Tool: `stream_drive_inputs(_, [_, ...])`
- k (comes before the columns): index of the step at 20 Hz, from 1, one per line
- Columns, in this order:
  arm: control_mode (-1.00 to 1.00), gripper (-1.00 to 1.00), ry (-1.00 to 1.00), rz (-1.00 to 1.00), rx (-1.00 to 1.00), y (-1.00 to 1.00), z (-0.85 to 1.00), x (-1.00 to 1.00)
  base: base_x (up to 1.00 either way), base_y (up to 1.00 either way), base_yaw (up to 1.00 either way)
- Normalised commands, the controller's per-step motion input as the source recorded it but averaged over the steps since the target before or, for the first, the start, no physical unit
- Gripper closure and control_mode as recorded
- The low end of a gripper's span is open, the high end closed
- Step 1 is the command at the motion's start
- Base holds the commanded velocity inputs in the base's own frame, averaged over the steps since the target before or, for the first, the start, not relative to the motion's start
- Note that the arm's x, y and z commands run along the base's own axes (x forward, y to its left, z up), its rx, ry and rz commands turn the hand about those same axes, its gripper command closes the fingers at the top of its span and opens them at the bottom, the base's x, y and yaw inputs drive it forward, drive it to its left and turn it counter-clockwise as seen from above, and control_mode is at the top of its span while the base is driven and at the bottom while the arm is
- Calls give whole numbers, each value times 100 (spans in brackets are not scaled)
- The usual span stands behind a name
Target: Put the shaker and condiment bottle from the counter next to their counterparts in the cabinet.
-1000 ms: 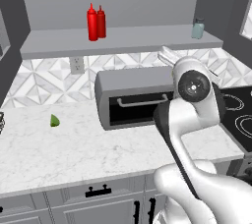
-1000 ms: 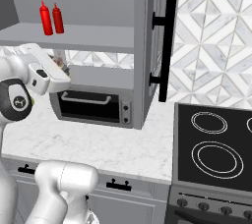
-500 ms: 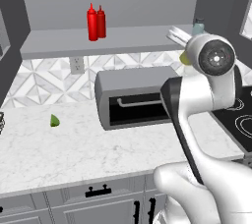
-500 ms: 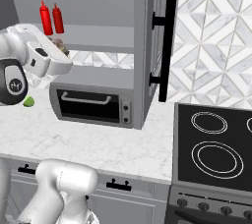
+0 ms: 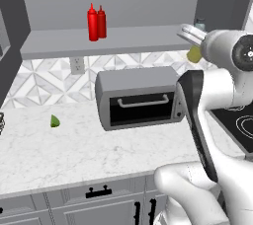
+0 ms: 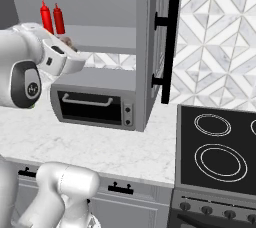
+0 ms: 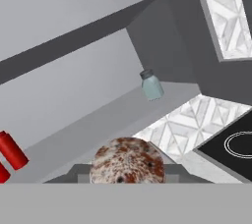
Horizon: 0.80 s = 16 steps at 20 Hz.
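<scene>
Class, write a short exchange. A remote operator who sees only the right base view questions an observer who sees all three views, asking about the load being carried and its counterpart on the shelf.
Operator: In my view the arm hides the load. What is being carried?
Observer: In the left base view, the gripper is shut on the olive-yellow shaker, level with the right end of the shelf.
Operator: Where is its counterpart? The cabinet door blocks my sight.
Observer: In the hand view, the teal-grey shaker stands upright on the shelf, ahead of the gripper and well apart from the two red bottles.
</scene>
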Motion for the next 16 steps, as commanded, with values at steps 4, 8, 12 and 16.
stream_drive_inputs(4, [-100,100,0,5,-1,-16,19,0,0,0,0])
stream_drive_inputs(8, [-100,100,0,1,-4,-4,15,1,0,0,0])
stream_drive_inputs(12, [-100,100,0,0,-10,0,8,6,0,0,0])
stream_drive_inputs(16, [-100,100,0,0,-11,0,1,13,0,0,0])
